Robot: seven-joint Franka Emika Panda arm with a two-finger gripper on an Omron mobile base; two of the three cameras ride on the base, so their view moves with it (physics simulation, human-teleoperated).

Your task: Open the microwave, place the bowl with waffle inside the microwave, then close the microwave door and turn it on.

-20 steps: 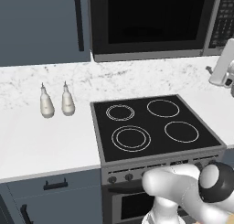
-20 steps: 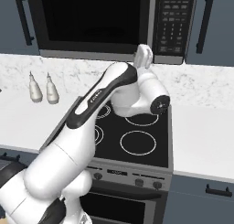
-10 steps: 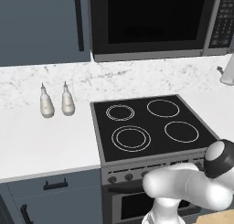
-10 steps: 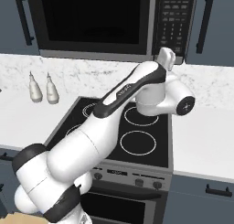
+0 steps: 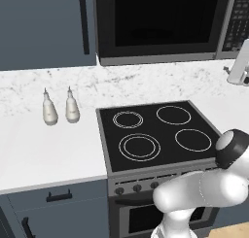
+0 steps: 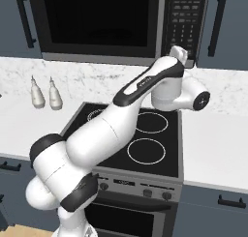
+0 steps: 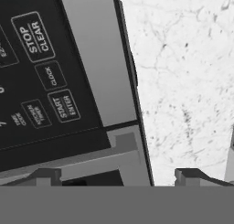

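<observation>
The microwave [image 5: 160, 25] [image 6: 99, 23] hangs above the stovetop, and the microwave door [image 5: 155, 18] [image 6: 97, 18] is closed with dark glass. Its button panel [image 5: 239, 21] [image 6: 184, 21] [image 7: 41, 77] is on the right. My gripper [image 5: 240, 62] [image 6: 180, 51] [image 7: 119, 175] is up near the panel's lower left corner, open, with nothing between its fingertips [image 7: 48, 175]. In the hand view the START ENTER button [image 7: 64, 106] lies just above and left of the fingertips, with the STOP CLEAR button [image 7: 35, 32] higher up. The bowl and the waffle are out of view.
A black four-ring stovetop [image 5: 155, 135] [image 6: 140, 134] lies below the microwave. Two white bottles [image 5: 61, 108] [image 6: 44, 93] stand on the marble counter to its left. Blue-grey cabinets with dark handles [image 5: 83, 23] [image 6: 215, 23] flank the microwave. A marble backsplash [image 7: 183, 67] lies right of the panel.
The arm has swung to the right, and the hand has risen slightly near the panel's lower left corner. The gripper stayed open.
</observation>
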